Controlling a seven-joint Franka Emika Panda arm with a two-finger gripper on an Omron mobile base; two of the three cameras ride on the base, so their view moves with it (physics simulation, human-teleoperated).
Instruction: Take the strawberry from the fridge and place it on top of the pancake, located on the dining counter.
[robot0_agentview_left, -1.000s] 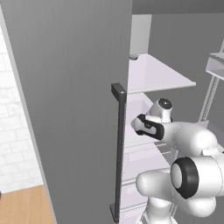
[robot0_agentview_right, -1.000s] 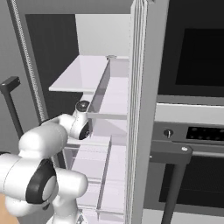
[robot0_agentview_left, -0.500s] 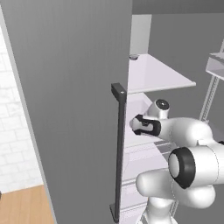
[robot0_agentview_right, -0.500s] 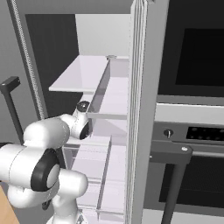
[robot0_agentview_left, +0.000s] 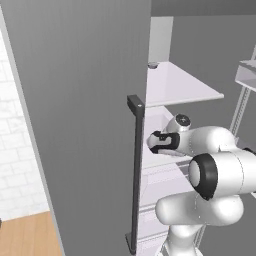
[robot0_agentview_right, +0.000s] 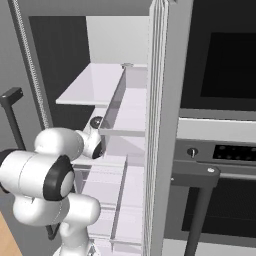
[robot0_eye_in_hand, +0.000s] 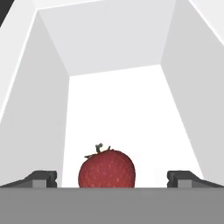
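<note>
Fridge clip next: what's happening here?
The white arm is reaching into the open fridge, under its upper white shelf. In the hand view the strawberry sits on a white floor between the gripper fingertips, which stand wide apart on either side of it, not closed on it. So it is lined up for a grasp, berry not yet picked.

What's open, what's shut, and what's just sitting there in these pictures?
fridge: door swung open, white shelves showing.
strawberry: lying on the white fridge floor, stem up, between the fingertips, not gripped.
gripper: open, fingertips wide on either side of the berry.
wall oven: door closed.
</note>
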